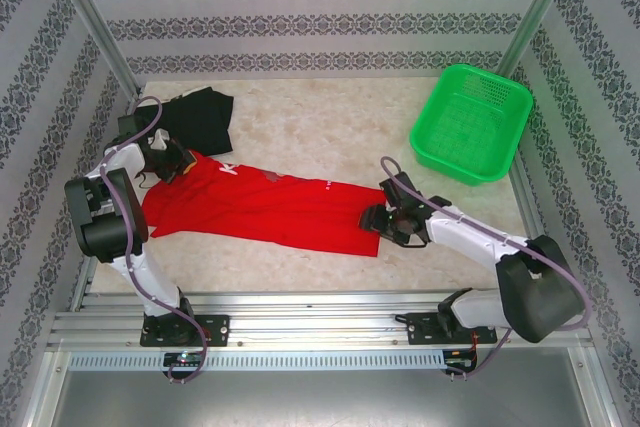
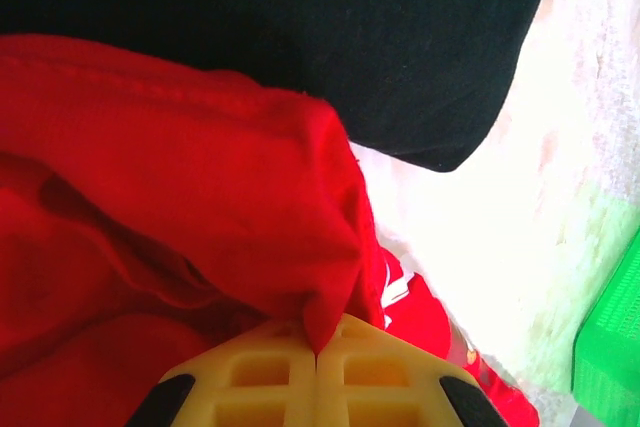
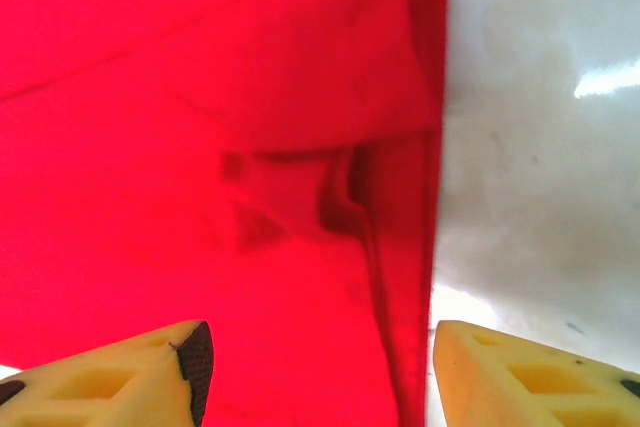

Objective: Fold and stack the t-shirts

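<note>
My left claw [image 2: 318,339] is clenched on the red t-shirt [image 1: 262,205], spread mid-table, and my right claw [image 3: 320,352] stands released astride its right hem. Nothing is stacked yet, and the black t-shirt [image 1: 200,115] waits far left.

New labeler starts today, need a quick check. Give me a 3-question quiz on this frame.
1. True or false: the black shirt lies in the basket.
2. The left fingers are: A) open above the table, B) shut on the red shirt, C) shut on the black shirt.
3. What lies between the open right fingers?

Key
1. False: it lies on the table.
2. B
3. The red shirt's edge.
</note>
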